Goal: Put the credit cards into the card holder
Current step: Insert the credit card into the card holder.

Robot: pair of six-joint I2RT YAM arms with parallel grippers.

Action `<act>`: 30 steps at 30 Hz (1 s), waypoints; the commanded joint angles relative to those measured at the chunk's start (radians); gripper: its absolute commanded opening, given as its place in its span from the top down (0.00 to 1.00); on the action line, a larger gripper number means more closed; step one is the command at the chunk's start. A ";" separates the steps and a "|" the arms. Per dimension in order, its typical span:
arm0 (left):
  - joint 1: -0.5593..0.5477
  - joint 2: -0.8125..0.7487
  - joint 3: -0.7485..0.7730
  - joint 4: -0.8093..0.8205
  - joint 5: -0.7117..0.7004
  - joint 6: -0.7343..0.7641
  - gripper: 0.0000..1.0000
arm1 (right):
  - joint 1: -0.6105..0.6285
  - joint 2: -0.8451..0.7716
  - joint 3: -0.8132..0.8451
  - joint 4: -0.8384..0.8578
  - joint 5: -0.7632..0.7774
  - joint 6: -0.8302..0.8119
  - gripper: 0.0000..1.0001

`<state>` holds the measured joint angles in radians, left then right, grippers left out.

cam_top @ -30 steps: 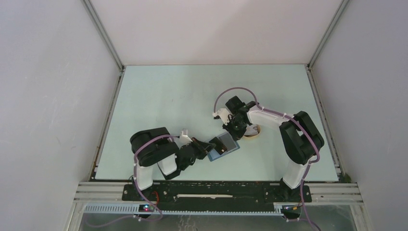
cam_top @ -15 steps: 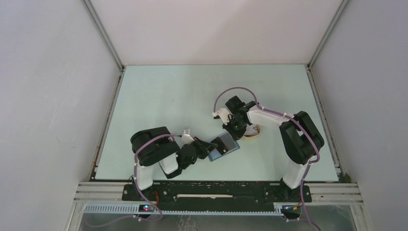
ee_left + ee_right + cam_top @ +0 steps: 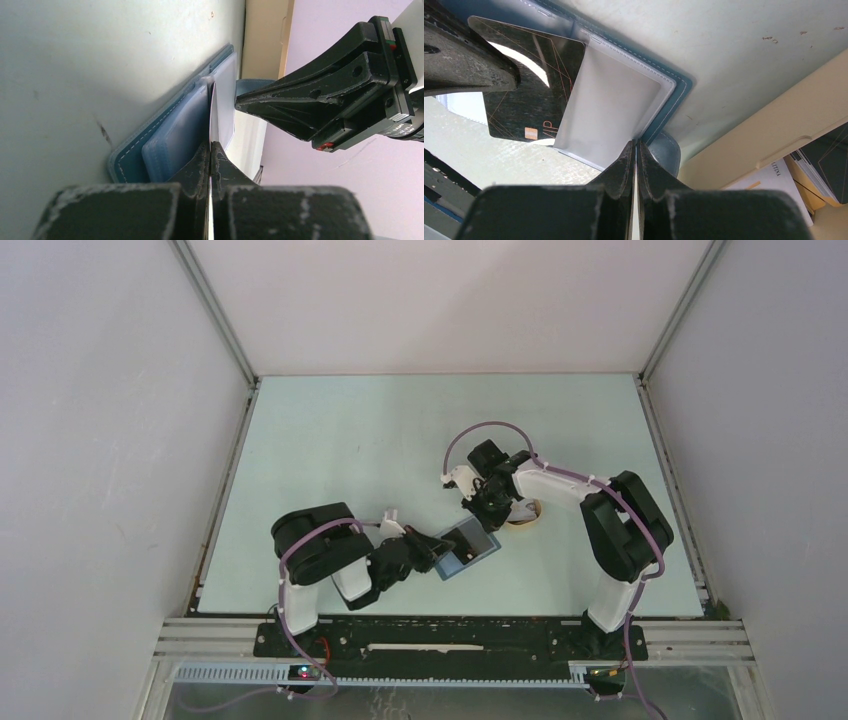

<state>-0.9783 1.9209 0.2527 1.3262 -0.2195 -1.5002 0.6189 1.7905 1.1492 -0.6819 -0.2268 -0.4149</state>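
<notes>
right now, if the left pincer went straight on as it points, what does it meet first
Probably a clear pocket of the card holder, touched first by the black card the left pincer grips.

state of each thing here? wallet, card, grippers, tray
card holder: open on the table, clear pocket lifted
black card: gripped, edge at the pocket mouth, mostly outside
left gripper: shut on black card
right gripper: shut on clear pocket
tray: holding other cards
</notes>
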 commanded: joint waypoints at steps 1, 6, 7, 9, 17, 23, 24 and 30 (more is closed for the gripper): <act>0.004 0.015 0.024 -0.037 0.036 -0.026 1.00 | 0.011 0.001 0.035 -0.012 0.004 0.004 0.91; 0.006 0.017 0.026 -0.037 0.040 -0.041 1.00 | 0.011 0.004 0.034 -0.013 0.007 0.004 0.91; 0.006 0.017 0.025 -0.037 0.042 -0.044 1.00 | 0.012 0.004 0.035 -0.013 0.007 0.003 0.91; 0.006 0.017 0.025 -0.038 0.047 -0.052 1.00 | 0.011 0.004 0.035 -0.014 0.007 0.003 0.91; 0.006 0.024 0.032 -0.038 0.055 -0.085 1.00 | 0.012 0.003 0.037 -0.018 0.007 0.004 0.91; 0.006 0.041 0.051 -0.038 0.062 -0.095 1.00 | 0.013 0.001 0.039 -0.018 0.007 0.004 0.91; 0.006 0.044 0.054 -0.038 0.064 -0.097 1.00 | 0.013 0.001 0.038 -0.019 0.007 0.005 0.91; 0.006 0.052 0.060 -0.036 0.065 -0.101 1.00 | 0.015 0.003 0.039 -0.019 0.006 0.004 0.91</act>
<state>-0.9730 1.9572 0.2901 1.3167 -0.1680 -1.5982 0.6228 1.7905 1.1534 -0.6983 -0.2180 -0.4156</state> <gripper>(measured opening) 0.008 0.094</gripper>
